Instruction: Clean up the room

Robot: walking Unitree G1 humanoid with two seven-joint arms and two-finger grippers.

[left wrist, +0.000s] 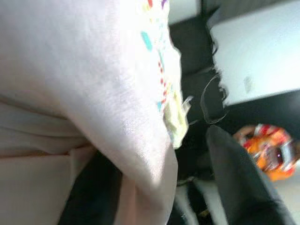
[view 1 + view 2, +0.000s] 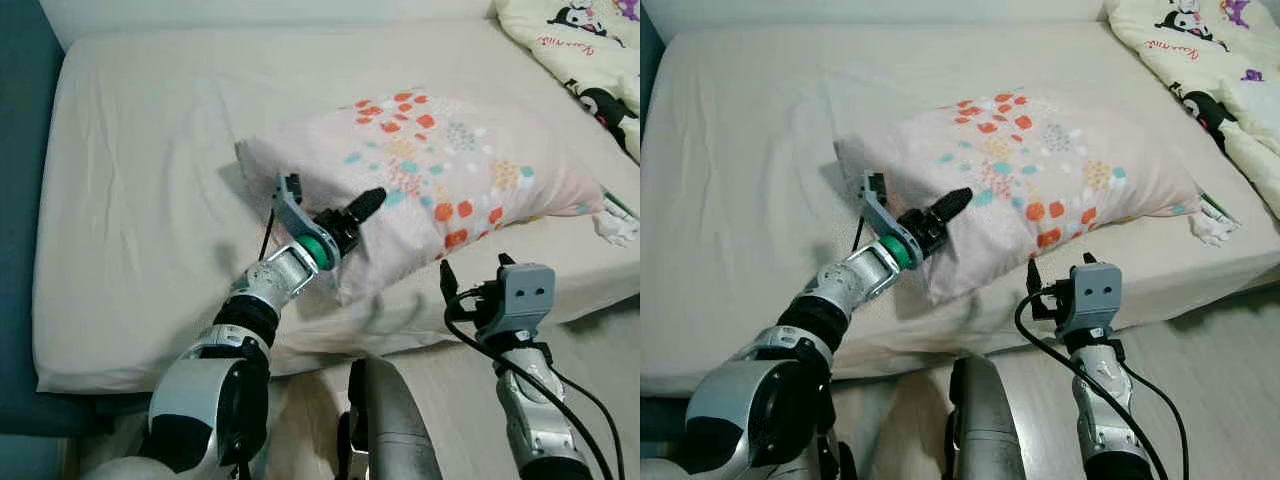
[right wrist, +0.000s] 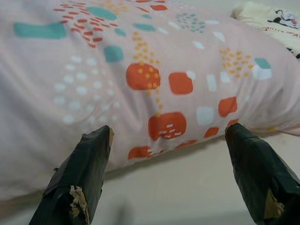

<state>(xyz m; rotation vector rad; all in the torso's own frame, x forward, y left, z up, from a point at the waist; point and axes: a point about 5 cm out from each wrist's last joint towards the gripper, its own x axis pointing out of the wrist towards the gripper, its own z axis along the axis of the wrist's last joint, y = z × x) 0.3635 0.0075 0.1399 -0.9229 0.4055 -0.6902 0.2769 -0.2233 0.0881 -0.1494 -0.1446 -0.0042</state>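
Left pincer [image 2: 352, 222] is open against pillow [image 2: 440, 170].

The two eye views look forward and down from the robot's head onto the bed [image 2: 150, 180], sharing the pillow [image 2: 450, 170] and both arms, the right eye shifted slightly sideways. The left wrist view sits pressed close against the pillow's fabric, blurred. The right wrist view looks along its open fingers [image 3: 79, 178] at the pillow's near side, close by.
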